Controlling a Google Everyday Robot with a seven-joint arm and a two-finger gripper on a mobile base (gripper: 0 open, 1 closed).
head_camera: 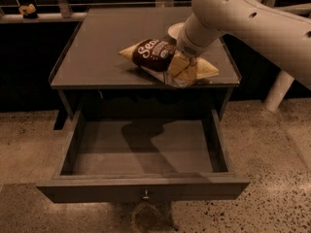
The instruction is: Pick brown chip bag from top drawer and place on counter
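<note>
Down on the right part of the counter sits the gripper, pressed onto the brown chip bag; from where I stand I cannot tell whether it is clamped on the bag or spread apart. The thick white arm reaches in from the upper right. The bag lies flat on the grey counter top, its dark panel with white lettering facing up and its pale ends pointing left and right, the right end near the counter's front right corner. Just behind the bag, partly hidden by the arm, is a small white bowl. Below the counter, the top drawer is pulled well out, with a small round knob on its front and the arm's shadow across its bare bottom. All around is a speckled floor, and the room behind is dark.
</note>
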